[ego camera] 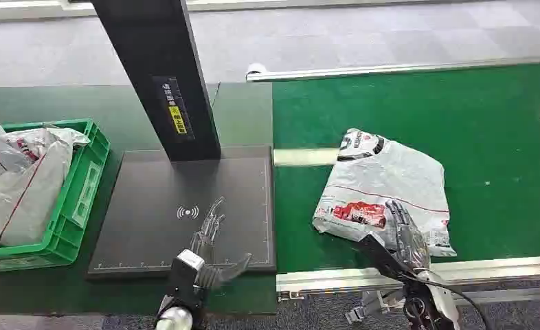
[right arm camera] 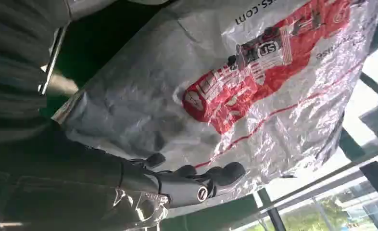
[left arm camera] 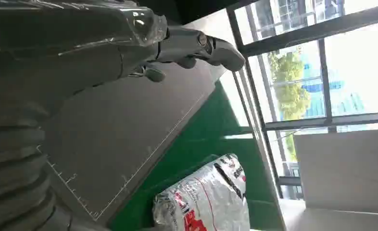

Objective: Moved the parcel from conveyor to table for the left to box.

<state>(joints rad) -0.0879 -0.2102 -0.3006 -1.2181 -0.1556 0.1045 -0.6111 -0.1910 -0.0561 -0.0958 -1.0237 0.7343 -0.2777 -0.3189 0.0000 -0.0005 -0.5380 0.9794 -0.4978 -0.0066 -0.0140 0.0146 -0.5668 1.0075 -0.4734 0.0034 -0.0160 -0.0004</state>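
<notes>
A grey plastic parcel [ego camera: 384, 182] with red print lies flat on the green conveyor [ego camera: 473, 110], near its front edge. My right hand [ego camera: 405, 237] reaches over that near edge, its fingers spread and lying on the parcel's front right corner without closing around it. The right wrist view shows the crinkled parcel [right arm camera: 235, 86] close against the extended fingers [right arm camera: 216, 175]. My left hand [ego camera: 209, 240] hovers open over the dark table plate [ego camera: 150, 206], fingers stretched forward, holding nothing. In the left wrist view the parcel [left arm camera: 206, 202] lies beyond the plate [left arm camera: 129, 125].
A green crate [ego camera: 82, 199] at the left holds several grey parcels. A black post [ego camera: 164, 75] rises from the back of the plate. The conveyor's metal rail [ego camera: 459, 269] runs along its front edge, beside my right wrist.
</notes>
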